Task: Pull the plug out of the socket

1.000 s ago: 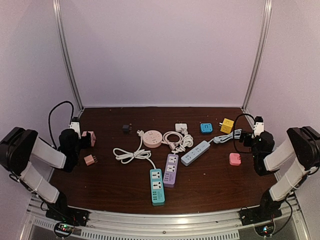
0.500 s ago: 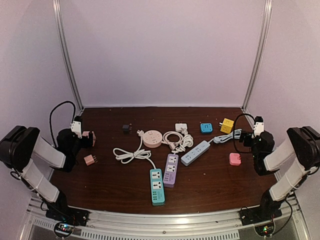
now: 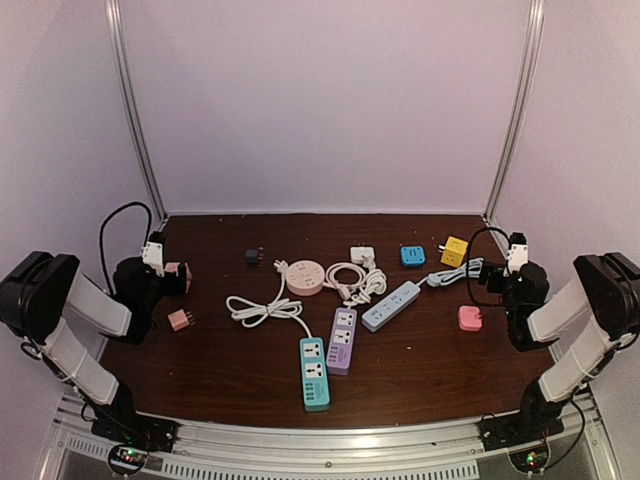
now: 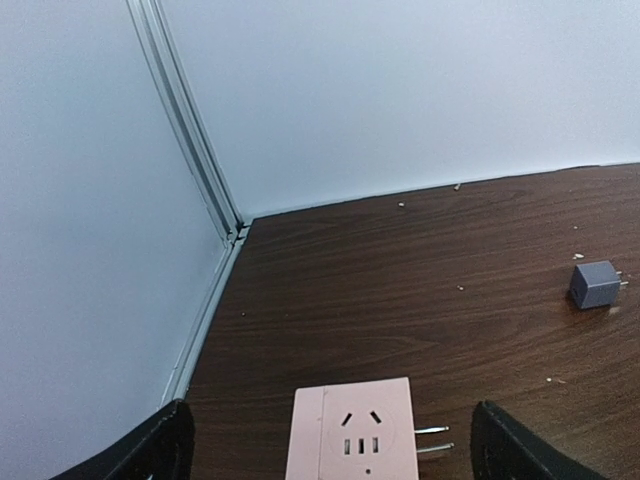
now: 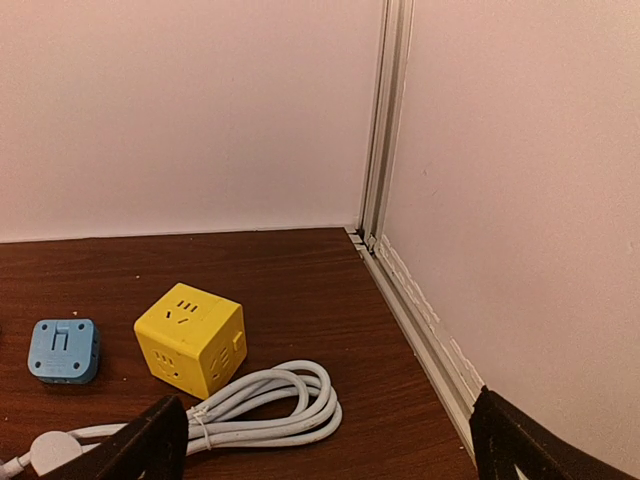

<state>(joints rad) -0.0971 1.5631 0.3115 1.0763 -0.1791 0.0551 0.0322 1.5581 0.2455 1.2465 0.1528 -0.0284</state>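
A pink socket adapter (image 4: 350, 432) with two bare prongs lies flat on the table between the fingers (image 4: 165, 448) of my left gripper (image 4: 335, 445). The jaws stand wide apart and do not touch it. From above, the adapter (image 3: 179, 275) sits at the far left, just ahead of the left gripper (image 3: 165, 279). My right gripper (image 5: 330, 445) is open and empty, facing a coiled white cable (image 5: 265, 405) and a yellow cube socket (image 5: 190, 338). It is at the far right (image 3: 490, 281) in the top view. I cannot tell which plug sits in a socket.
The middle holds a teal strip (image 3: 314, 372), a purple strip (image 3: 342, 340), a blue-grey strip (image 3: 391, 305), a pink round socket (image 3: 305, 277) and white cords (image 3: 262, 308). Small adapters: pink (image 3: 181, 320), dark grey (image 3: 254, 256), white (image 3: 362, 254), blue (image 3: 412, 256), pink (image 3: 469, 318). Walls stand close on both sides.
The left arm has shifted slightly to the right and settled. The right arm and the objects have not moved.
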